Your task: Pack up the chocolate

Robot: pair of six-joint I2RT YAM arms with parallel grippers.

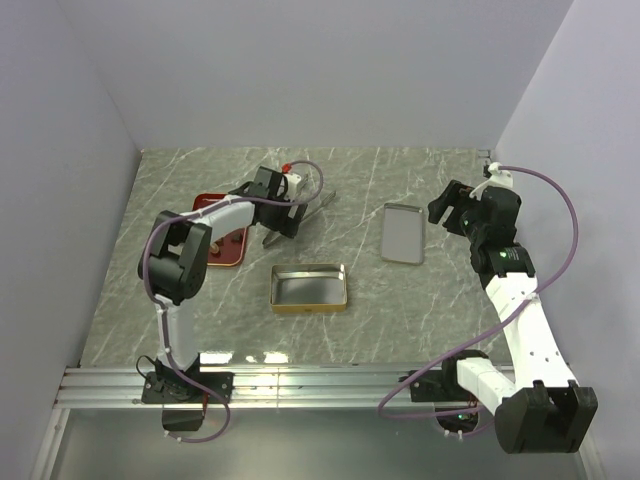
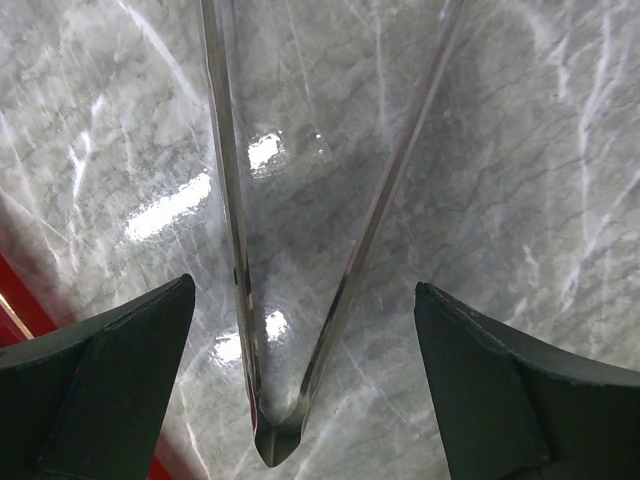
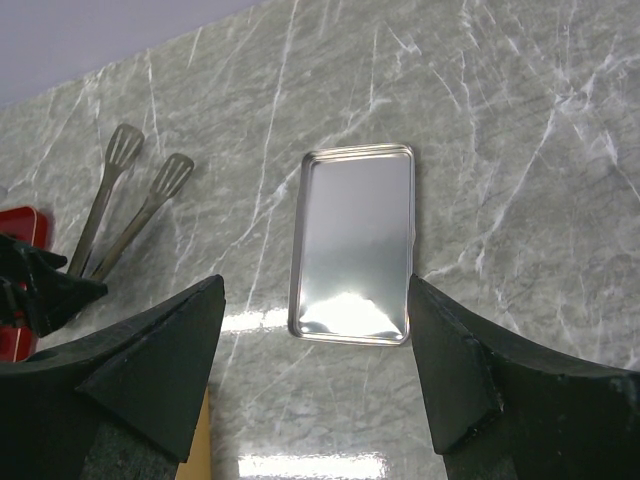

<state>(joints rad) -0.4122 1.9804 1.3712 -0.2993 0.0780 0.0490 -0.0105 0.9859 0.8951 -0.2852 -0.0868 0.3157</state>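
A few brown chocolates show in the red tray; my left arm covers much of it. A pair of metal tongs (image 1: 318,205) lies on the marble table beside that tray. My left gripper (image 1: 290,216) hangs low over the tongs' hinged end (image 2: 272,435). It is open, one finger on each side of the tongs (image 2: 238,230) and not touching them. The gold tin (image 1: 310,288) stands open at the table's middle. Its silver lid (image 1: 403,233) lies flat to the right. My right gripper (image 1: 446,205) is open above the lid (image 3: 355,240), holding nothing.
The red tray's edge (image 2: 22,300) shows just left of my left finger. In the right wrist view the tongs' slotted tips (image 3: 150,165) lie left of the lid, and the gold tin's corner (image 3: 206,440) is at the bottom. Grey walls close in the table on three sides.
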